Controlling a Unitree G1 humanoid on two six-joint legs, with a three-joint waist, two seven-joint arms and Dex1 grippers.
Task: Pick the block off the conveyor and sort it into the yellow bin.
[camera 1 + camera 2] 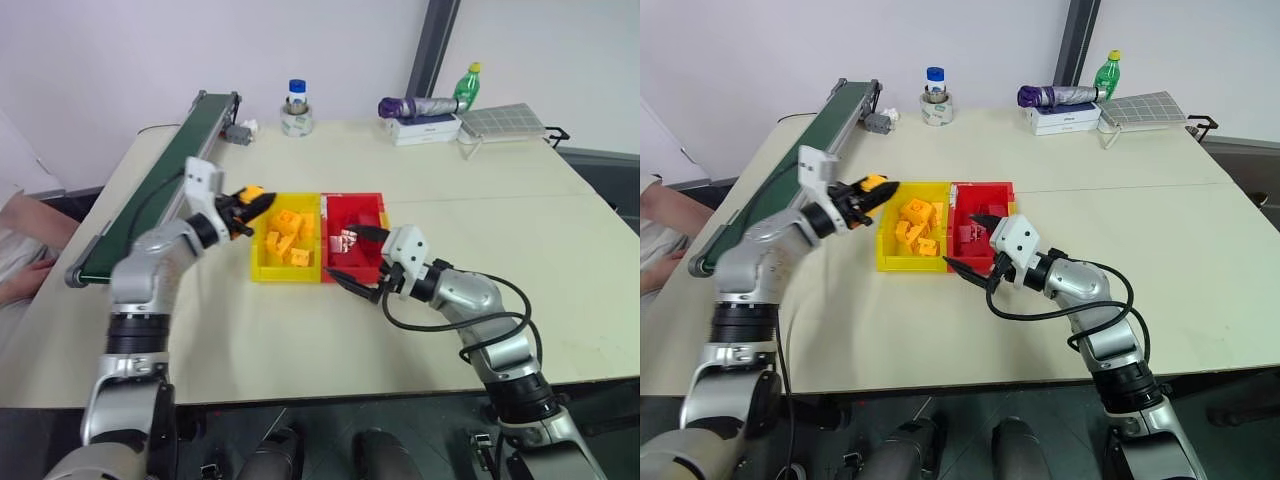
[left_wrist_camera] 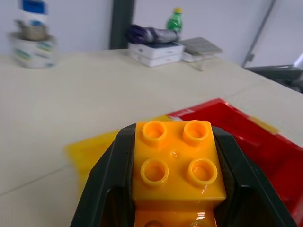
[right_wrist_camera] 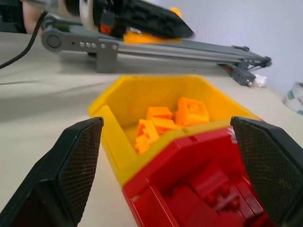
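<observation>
My left gripper (image 1: 250, 205) is shut on the block (image 1: 254, 192), a yellow-orange studded piece (image 2: 177, 165) held level between the black fingers. It hovers above the table just left of the yellow bin (image 1: 260, 262), between the bin and the conveyor (image 1: 150, 185). The dark green belt is bare where it shows. Several yellow blocks (image 1: 288, 238) lie heaped in the yellow bin. My right gripper (image 1: 350, 255) stands open and empty at the near edge of the joined red bin (image 1: 372, 206), its fingers (image 3: 75, 161) spread wide toward both bins.
Red blocks lie in the red bin. At the table's back stand a blue-capped jar (image 1: 296, 108), a white box with a folded purple umbrella (image 1: 420, 118), a green bottle (image 1: 467, 85) and a grey grid panel (image 1: 500, 120). A person's arm (image 1: 25, 245) rests at the left edge.
</observation>
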